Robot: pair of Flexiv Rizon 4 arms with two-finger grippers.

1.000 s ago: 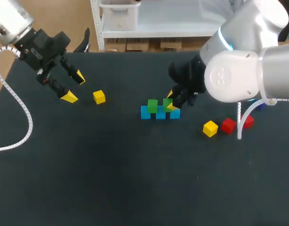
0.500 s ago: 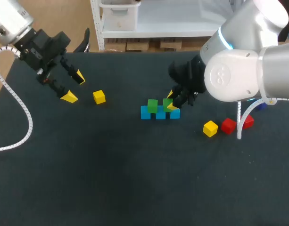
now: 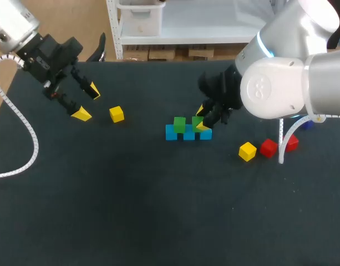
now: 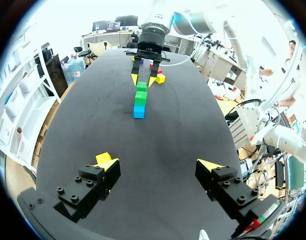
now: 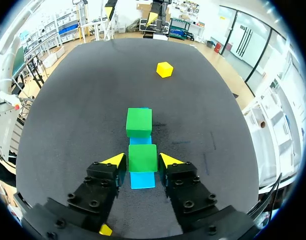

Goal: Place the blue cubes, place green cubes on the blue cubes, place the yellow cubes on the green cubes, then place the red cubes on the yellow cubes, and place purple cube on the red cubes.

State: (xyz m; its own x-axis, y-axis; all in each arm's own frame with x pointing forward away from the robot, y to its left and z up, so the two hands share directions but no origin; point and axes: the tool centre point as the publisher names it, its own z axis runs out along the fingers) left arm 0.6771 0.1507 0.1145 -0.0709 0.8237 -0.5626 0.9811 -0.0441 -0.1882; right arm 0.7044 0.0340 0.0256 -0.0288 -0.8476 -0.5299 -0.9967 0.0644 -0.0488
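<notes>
In the head view, the blue cubes (image 3: 188, 134) lie in a row near the middle of the table and carry two green ones. My right gripper (image 3: 201, 118) is low around the green cube at the gripper (image 3: 196, 120), and the other green cube (image 3: 179, 124) sits just beside it. My left gripper (image 3: 87, 102) hangs well apart from the row. Its fingers are wide apart and hold nothing, and one yellow cube (image 3: 116, 114) is near it. The second yellow cube (image 3: 247, 151) and the red cubes (image 3: 268, 147) wait at the right.

In the left wrist view, my left gripper (image 4: 157, 165) is spread over bare table and the row (image 4: 139, 111) is far ahead. I think there is little danger here, unless this arm swings low and pushes its yellow cube away.

In the right wrist view, the green cube at the gripper (image 5: 143, 157) rests on the blue cubes (image 5: 143, 180), exactly in the span of my right gripper (image 5: 143, 160). I cannot tell if it is clamped or only flanked. This is my main worry. If I lift before a full release, the cube may come up, tilt or fall from the row. A small sideways drift may push the blue cubes out of line. Blue shows between the two green cubes (image 5: 139, 122), so a yellow cube laid across them may sit badly.
</notes>
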